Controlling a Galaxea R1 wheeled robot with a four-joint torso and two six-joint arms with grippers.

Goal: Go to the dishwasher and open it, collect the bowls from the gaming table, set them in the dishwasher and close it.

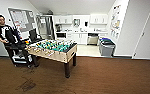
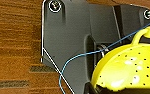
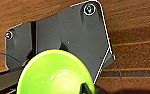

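Brown floor (image 1: 103, 77), foosball table (image 1: 53, 50), perhaps bins (image 1: 106, 46)

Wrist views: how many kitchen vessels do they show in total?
2. A yellow colander with small holes is in the left wrist view; a lime-green bowl is in the right wrist view. Both are seen over the brown floor. More may be hidden.

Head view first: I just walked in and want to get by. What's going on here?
The robot faces the table-football table across a wood floor, kitchen beyond. The steel-fronted dishwasher at the far counter looks shut. A person stands left of the table. A yellow perforated bowl sits close by the left wrist, a lime-green bowl by the right; I can't tell whether either is gripped.
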